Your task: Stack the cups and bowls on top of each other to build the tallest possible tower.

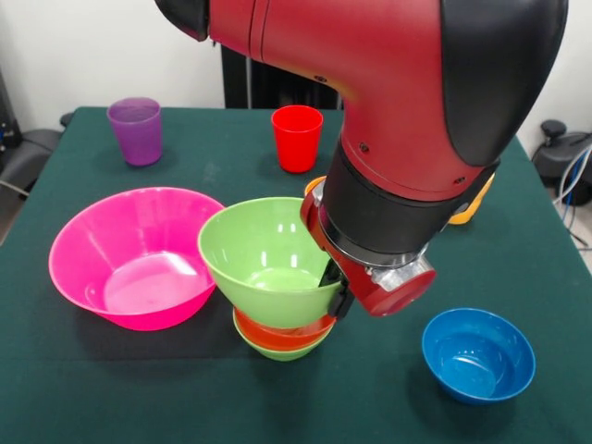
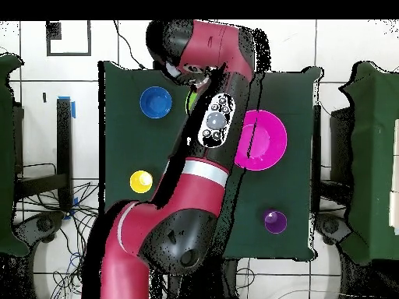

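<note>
The tower stands at the table's middle: a large lime green bowl (image 1: 268, 250) sits on a red-orange bowl (image 1: 282, 335), which is nested in a small green bowl (image 1: 282, 351). My gripper (image 1: 335, 287) is at the large green bowl's right rim, its jaws astride the rim and shut on it. The huge pink bowl (image 1: 92, 231) stands just left of the tower and also shows in the overhead view (image 2: 261, 140). The blue bowl (image 1: 478, 354) stands at the front right. The purple cup (image 1: 135, 130) and red cup (image 1: 297, 137) stand at the back. The light green cup is hidden.
A yellow cup (image 1: 472, 205) peeks out behind my arm on the right and shows in the overhead view (image 2: 141, 181). A sliver of an orange cup (image 1: 314, 185) shows behind the tower. My arm (image 2: 210, 132) covers the table's middle from above.
</note>
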### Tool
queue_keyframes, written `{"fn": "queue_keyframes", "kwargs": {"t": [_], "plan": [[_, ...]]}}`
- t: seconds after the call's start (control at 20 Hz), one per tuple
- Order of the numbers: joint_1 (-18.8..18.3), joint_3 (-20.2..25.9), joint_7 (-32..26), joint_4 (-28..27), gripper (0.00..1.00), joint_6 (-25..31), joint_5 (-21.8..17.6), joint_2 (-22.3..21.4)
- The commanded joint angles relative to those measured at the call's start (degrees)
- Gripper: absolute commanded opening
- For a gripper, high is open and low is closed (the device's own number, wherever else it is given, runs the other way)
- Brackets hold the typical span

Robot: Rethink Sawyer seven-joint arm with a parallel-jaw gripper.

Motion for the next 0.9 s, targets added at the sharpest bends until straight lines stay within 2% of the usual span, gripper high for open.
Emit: {"fn": "queue_keyframes", "kwargs": {"t": [0.05,0.35,0.9], "plan": [[1.57,6.22,1.25,5.56,0.00,2.53,-1.74,0.57],[-0.08,5.16,0.97,3.02,0.00,3.51,-1.38,1.86],[0.13,3.89,0.50,2.11,0.00,5.17,-1.94,2.28]]}}
